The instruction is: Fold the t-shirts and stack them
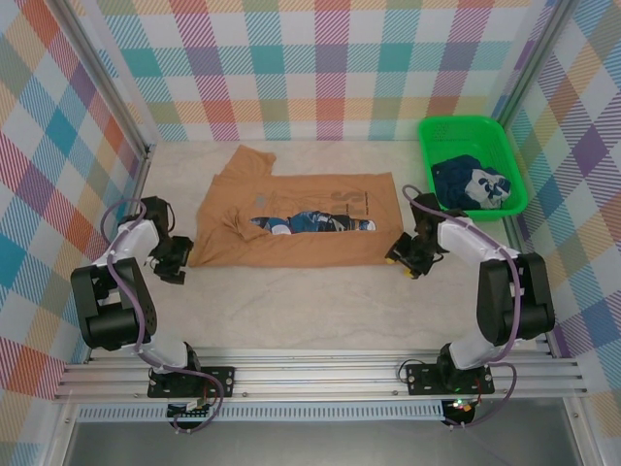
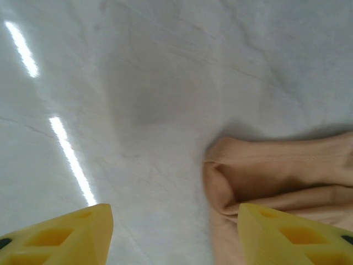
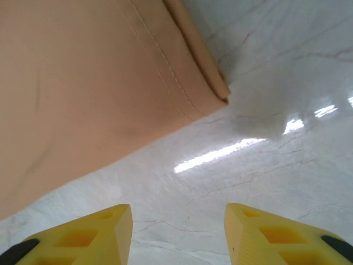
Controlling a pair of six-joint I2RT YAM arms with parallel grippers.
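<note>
While I watch through the top camera, the tan-brown short-sleeved cloth t-shirt [image 1: 301,218] lies spread on the pale marble-patterned table [image 1: 310,320], between the two arms. A strip of blue and white cartoon print shows in a gap along its middle, and one sleeve sticks out toward the far left. I note the left gripper [image 1: 175,260] just beside the shirt's near-left corner and the right gripper [image 1: 403,257] just beside its near-right corner, both low over the table.

The wrist cameras add what the top view cannot resolve.

Left wrist: the yellow plastic fingers [image 2: 60,237] stand well apart with nothing between them. One fingertip overlaps the rounded, doubled-over corner of the cloth; I cannot tell whether it touches. The fabric looks soft and matte, with a stitched hem.

Right wrist: the yellow fingers [image 3: 83,237] are likewise parted over bare table, holding nothing. The shirt's corner, with a double row of stitching, lies ahead of them to the left. The table surface is glossy and faintly veined, with bright streaks of reflected light.

Container: a green plastic rectangular basket [image 1: 464,121] sits at the far right corner. In it lies a crumpled dark navy t-shirt with white print [image 1: 471,184]. Pastel checked walls [image 1: 291,68] surround the workspace.
</note>
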